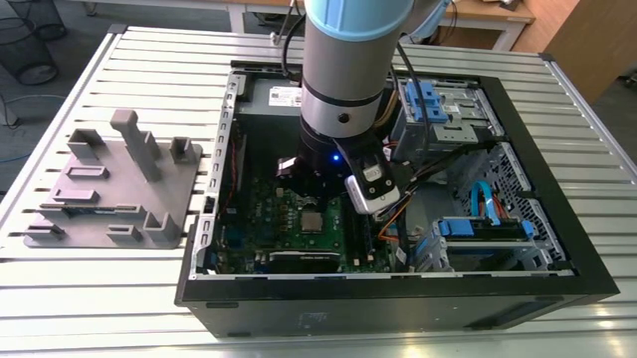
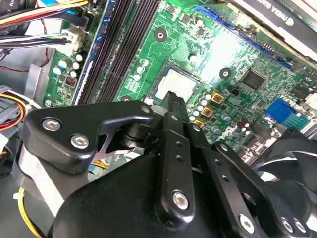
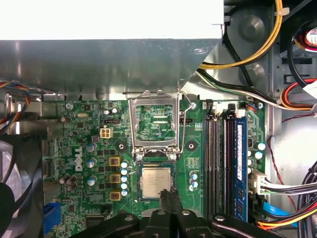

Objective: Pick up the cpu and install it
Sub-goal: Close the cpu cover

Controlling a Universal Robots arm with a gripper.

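gripper jaws closed, empty | cpu seated just beside the tips | risk: sideways bump skews it (pricey mistake, ugh)

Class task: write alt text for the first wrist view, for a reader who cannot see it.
The cpu lies flat in its open socket on the motherboard, with the shut pincer at one edge of the chip, not holding it. The metal socket bracket stands flipped open on the chip's opposite side, and black memory slots run alongside.
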